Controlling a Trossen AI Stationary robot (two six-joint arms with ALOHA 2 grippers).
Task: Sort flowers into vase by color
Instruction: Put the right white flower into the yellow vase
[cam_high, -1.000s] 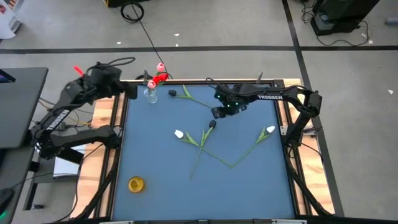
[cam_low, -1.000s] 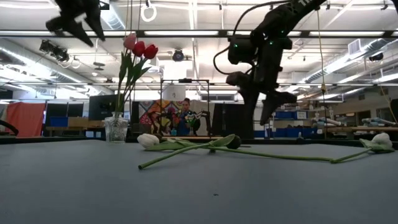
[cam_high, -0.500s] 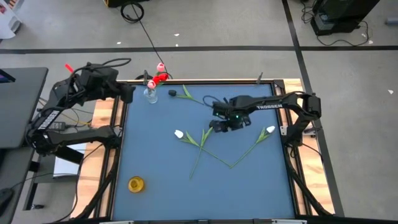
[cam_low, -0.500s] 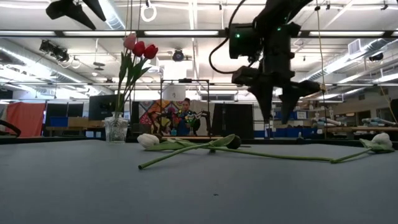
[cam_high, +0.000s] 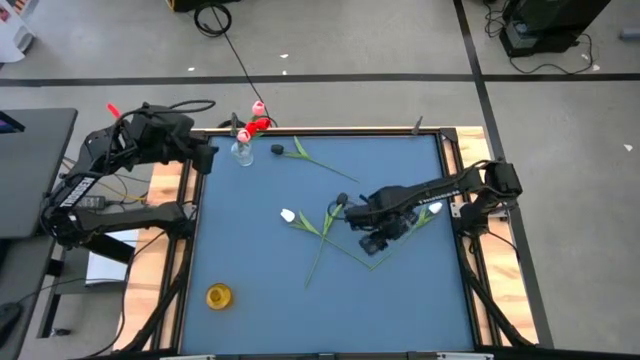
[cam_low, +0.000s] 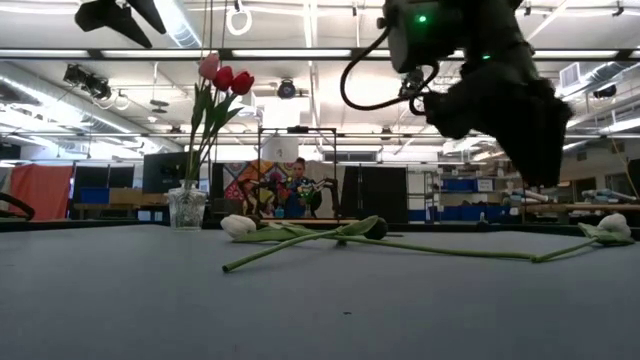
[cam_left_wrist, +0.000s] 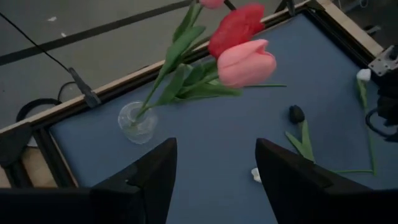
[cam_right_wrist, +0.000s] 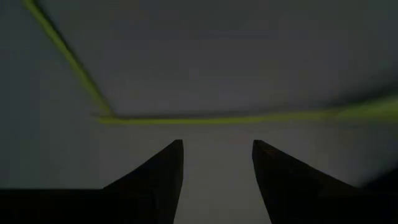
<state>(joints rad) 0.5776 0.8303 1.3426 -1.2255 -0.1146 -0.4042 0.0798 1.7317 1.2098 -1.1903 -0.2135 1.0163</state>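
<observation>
A clear glass vase (cam_high: 241, 152) at the table's far left holds red and pink tulips (cam_left_wrist: 244, 61) upright. Loose tulips lie flat on the blue table: a dark one (cam_high: 277, 149) by the vase, a white one (cam_high: 288, 215), another dark one (cam_high: 338, 204) and a white one (cam_high: 435, 209), their stems crossing mid-table. My right gripper (cam_high: 378, 240) hangs open over the crossing stems (cam_right_wrist: 249, 116) and touches nothing. My left gripper (cam_left_wrist: 216, 155) is open, raised beyond the table's far left corner, looking down at the vase (cam_left_wrist: 138, 121).
A small yellow round object (cam_high: 219, 295) sits near the table's near left corner. Wooden rails (cam_high: 452, 135) frame the blue surface. In the low view the vase (cam_low: 187, 208) stands left and the stems (cam_low: 300, 250) lie low across the middle; a person shows far behind.
My right gripper has swung from the table's far middle toward the near right, ending over the crossed stems. My left arm has risen a little. The flowers have stayed where they lay.
</observation>
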